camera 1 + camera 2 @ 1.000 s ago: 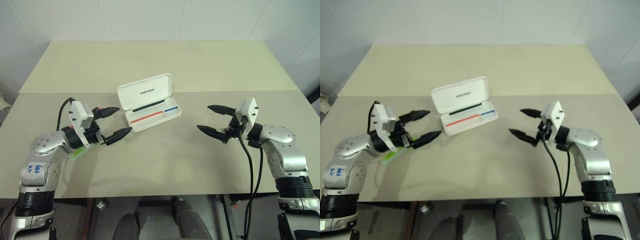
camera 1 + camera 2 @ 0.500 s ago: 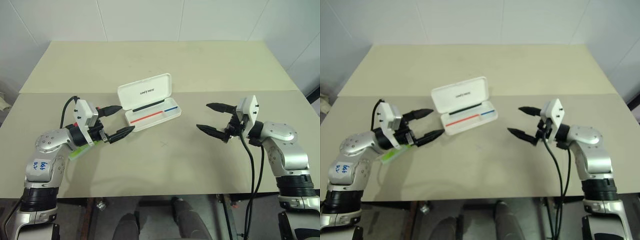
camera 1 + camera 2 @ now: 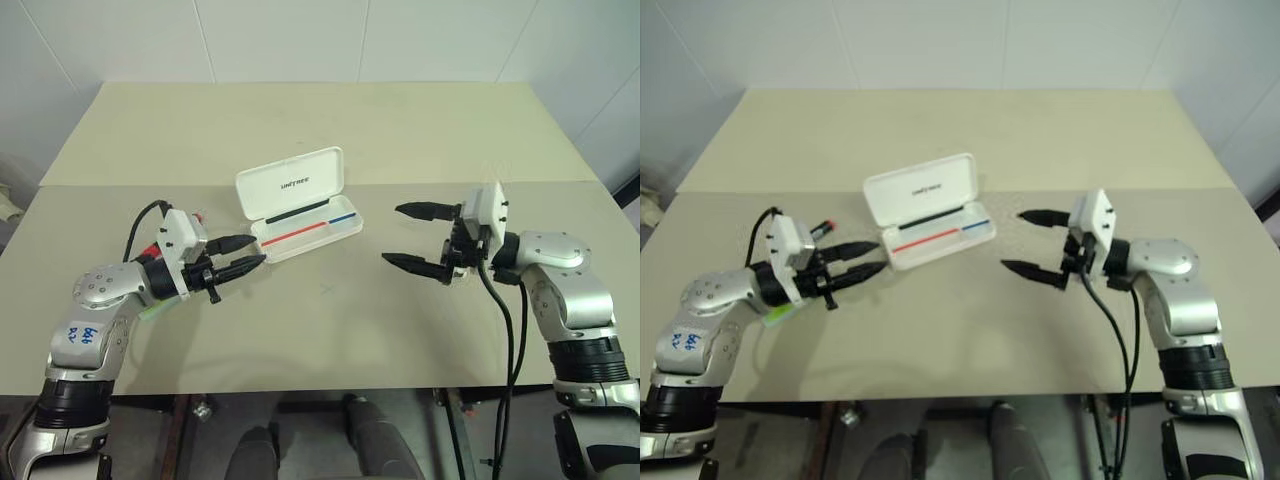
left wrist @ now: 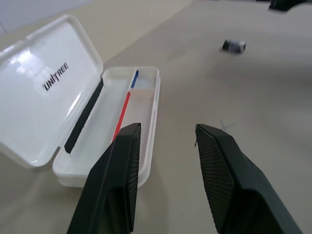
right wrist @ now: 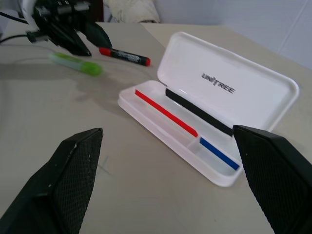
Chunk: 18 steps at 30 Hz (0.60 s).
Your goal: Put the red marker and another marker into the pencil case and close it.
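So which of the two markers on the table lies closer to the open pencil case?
The red marker; the green highlighter lies farther from the pencil case.

Green highlighter [image 3: 152,311] mostly hidden under left arm.

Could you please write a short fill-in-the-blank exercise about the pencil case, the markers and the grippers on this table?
1. The white hard plastic pencil case has its lid ____.
2. The black marker with the red cap lies on the ____.
3. The light green highlighter lies ____ the case.
4. The right gripper holds ____.

Missing words: open; table; outside; nothing
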{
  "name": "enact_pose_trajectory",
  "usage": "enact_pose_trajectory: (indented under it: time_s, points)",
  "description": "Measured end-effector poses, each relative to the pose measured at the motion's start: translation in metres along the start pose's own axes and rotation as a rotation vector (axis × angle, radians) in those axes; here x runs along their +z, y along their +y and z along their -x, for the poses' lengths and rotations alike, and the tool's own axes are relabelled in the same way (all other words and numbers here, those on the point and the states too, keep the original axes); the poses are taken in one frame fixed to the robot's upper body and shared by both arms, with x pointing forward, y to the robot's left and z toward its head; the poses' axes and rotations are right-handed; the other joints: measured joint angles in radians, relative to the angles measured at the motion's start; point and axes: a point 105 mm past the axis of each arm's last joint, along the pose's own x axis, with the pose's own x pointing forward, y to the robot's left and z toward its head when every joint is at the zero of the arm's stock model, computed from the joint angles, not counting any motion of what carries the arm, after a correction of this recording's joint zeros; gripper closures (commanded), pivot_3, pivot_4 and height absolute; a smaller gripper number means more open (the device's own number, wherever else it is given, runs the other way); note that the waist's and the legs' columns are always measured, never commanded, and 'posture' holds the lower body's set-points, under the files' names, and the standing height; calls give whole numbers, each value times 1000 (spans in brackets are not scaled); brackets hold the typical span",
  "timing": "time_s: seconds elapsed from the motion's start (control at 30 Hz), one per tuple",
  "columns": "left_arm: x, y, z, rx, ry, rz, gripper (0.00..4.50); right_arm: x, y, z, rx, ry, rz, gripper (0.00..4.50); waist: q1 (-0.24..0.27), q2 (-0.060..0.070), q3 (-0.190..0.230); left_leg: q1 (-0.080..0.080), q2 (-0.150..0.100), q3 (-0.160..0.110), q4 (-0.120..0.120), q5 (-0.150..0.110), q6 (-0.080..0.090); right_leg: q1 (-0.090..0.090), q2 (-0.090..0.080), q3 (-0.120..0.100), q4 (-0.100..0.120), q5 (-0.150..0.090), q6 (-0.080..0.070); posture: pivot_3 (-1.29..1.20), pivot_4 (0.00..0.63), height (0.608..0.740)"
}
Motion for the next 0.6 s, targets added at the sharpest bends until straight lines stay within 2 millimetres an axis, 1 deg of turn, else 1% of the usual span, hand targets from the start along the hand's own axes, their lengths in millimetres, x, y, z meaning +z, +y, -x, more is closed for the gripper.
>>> enact_pose_trajectory:
  time_s: [0.1,0.17,0.23,0.33,0.43,0.6]
  points:
    - [-6,5,-12,-17,70,-49,2593,14,4,-6,41,-31,26,0,3,0,0,0,0,0,1,0,0,1,0,0,0,0,0,0,150,740]
    - [-12,10,-16,-16,114,-54,2593,17,9,-9,65,-42,26,0,3,0,0,0,0,0,1,0,0,1,0,0,0,0,0,0,150,740]
    - [-21,14,-18,-12,155,-46,2593,16,11,-11,77,-42,16,0,2,0,0,0,0,0,1,0,0,1,0,0,0,0,0,0,150,740]
    - [-33,18,-21,-16,205,-34,2593,8,16,-9,79,-32,-11,0,3,0,0,-1,0,-1,1,0,0,0,0,0,0,0,0,0,150,740]
    - [-35,20,-27,-39,223,-39,2593,2,19,-7,77,-24,-31,0,9,0,0,-1,0,0,1,0,0,1,0,0,0,0,0,0,150,740]
    - [-36,18,-35,-69,221,-39,2593,5,21,-9,62,-37,-21,0,11,0,0,0,0,-1,1,0,0,0,0,0,1,0,0,0,150,740]
